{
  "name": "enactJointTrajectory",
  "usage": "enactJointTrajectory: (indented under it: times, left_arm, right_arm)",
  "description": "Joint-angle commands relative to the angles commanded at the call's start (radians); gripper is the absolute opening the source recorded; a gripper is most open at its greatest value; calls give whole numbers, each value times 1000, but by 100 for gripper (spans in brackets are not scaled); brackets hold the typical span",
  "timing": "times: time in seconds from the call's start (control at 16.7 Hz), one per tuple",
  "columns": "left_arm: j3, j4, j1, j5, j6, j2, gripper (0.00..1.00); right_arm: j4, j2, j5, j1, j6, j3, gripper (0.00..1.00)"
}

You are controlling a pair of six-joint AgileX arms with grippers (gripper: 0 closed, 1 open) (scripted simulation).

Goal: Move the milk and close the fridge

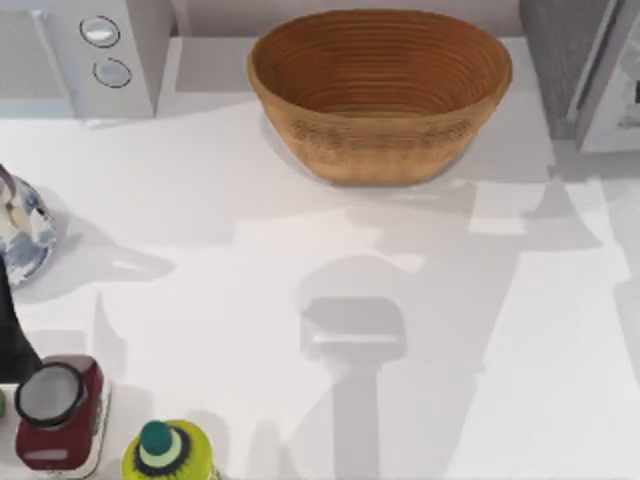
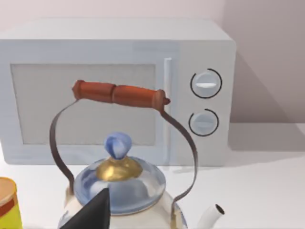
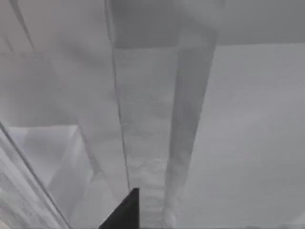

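Note:
The fridge (image 1: 556, 62) is the dark grey cabinet at the table's back right corner, and its pale framed door panel (image 1: 618, 92) stands angled at the right edge. The milk is out of view. My right gripper (image 3: 125, 213) is close up against flat grey fridge surfaces (image 3: 147, 119) in the right wrist view. My left gripper (image 2: 93, 213) hangs just over a blue-and-white kettle (image 2: 119, 183) with a red-brown handle. At the table's left edge a dark part of my left arm (image 1: 12, 330) shows beside that kettle (image 1: 22, 230).
A big woven basket (image 1: 380, 92) stands at the back centre. A light grey microwave (image 1: 90, 50) with two dials fills the back left. A dark red jar (image 1: 58, 412) and a yellow-green bottle with a teal cap (image 1: 166, 452) stand at the front left.

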Motion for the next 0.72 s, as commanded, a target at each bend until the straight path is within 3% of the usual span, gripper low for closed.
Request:
enactJointTrajectory:
  times: [0.48,0.72]
  left_arm:
    - [0,0,0,0,0,0,100]
    - [0,0,0,0,0,0,100]
  right_arm:
    - [-75,280,7,1,3,359,100]
    - [-92,332,7,2,5,414,100]
